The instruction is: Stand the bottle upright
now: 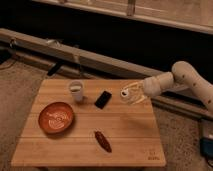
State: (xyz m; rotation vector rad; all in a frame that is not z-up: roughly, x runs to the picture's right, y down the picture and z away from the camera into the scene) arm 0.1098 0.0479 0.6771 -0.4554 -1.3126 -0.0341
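- The bottle [127,95] is held on its side near the table's [125,145] far right corner, clenched in the gripper [135,93].
- A cup [76,91], phone [103,99] and bowl [56,117] (reddish) are spread over pale planks.
- Speckled floor [20,85] is seen around.

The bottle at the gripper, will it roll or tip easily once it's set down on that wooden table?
The bottle, at the gripper over the table's far right edge, looks round-bodied, so on its side it would probably roll. It looks small and translucent, likely light plastic, so a nudge could tip it.
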